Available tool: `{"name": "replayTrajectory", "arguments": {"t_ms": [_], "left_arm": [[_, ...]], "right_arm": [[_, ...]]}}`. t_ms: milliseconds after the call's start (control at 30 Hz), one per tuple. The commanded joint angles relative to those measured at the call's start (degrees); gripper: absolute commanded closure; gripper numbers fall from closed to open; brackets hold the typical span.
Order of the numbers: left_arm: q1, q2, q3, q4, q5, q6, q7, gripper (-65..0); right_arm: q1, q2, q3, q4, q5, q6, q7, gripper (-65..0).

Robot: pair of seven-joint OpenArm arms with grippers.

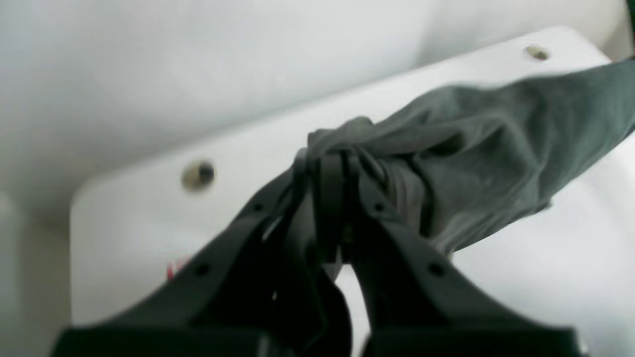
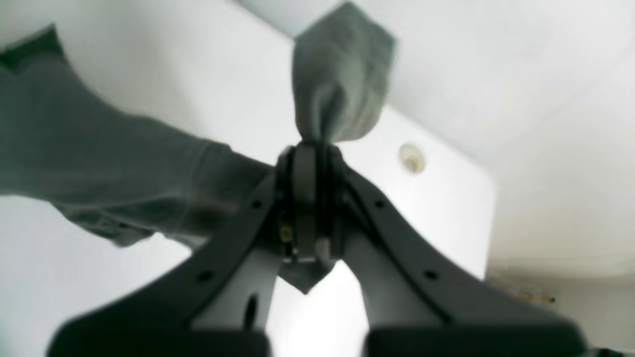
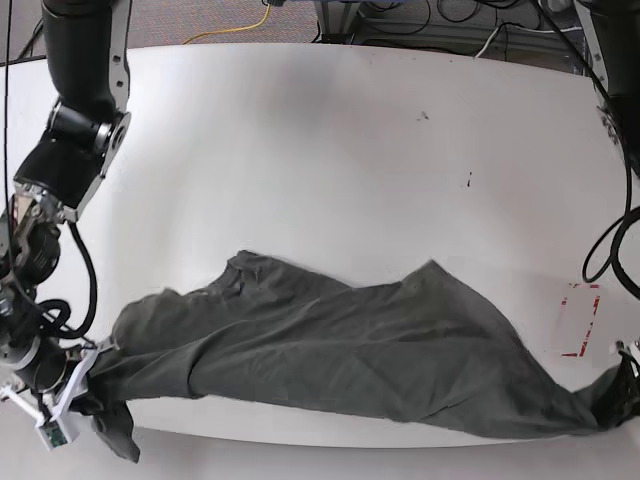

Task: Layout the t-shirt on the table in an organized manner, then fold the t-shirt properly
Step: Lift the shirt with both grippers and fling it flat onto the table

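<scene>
The dark grey-green t-shirt [image 3: 350, 350] hangs stretched and wrinkled between my two grippers, high over the near part of the white table [image 3: 320, 150]. On the base view's right, my left gripper [image 3: 625, 388] is shut on one bunched end of the t-shirt [image 1: 496, 139]. The left wrist view shows cloth pinched at the left gripper [image 1: 327, 163] tips. On the base view's left, my right gripper [image 3: 92, 392] is shut on the other end. In the right wrist view a flap of the t-shirt [image 2: 342, 74] sticks up past the right gripper [image 2: 310, 153].
A red tape rectangle [image 3: 580, 320] marks the table near the left gripper. Round grommet holes [image 1: 198, 173] [image 2: 412, 158] sit near the table's corners. Cables [image 3: 450, 15] lie beyond the far edge. Small dark scuffs [image 3: 469, 180] dot the tabletop.
</scene>
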Motion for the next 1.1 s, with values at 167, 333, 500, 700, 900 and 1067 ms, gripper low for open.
{"name": "replayTrajectory", "arguments": {"t_ms": [167,333,500,700,900,1067], "left_arm": [[-14.8,-0.2,3.4,-6.7,-0.7,0.2,-2.2,-0.6],[-23.8,1.0,4.5,-11.2,-0.6,0.2,-2.2,-0.6],[-30.6,1.7,5.6,-14.1,-0.6,0.2,-2.2,-0.6],[-29.4,1.5,6.0,-14.6,-0.7,0.2,-2.1,-0.6],[-21.8,-0.2,5.7,-14.1,-1.5,0.2,-2.1,-0.6],[-13.0,-1.3,4.6,-14.1,-4.3,0.2,-1.3,-0.4]], "right_arm": [[16.5,3.6,-3.8,-11.7,-0.6,-0.1,1.4,0.0],[24.8,4.9,-8.2,-17.2,-0.6,-0.1,3.7,0.0],[30.1,5.5,-10.2,-18.6,-0.7,-0.1,3.5,0.0],[28.2,7.0,-10.0,-17.2,-0.5,-0.1,0.4,0.0],[18.1,8.5,-6.2,-10.8,-0.5,-0.1,0.1,0.0],[8.0,7.9,-2.0,-3.7,-0.5,-0.1,-2.5,0.0]]}}
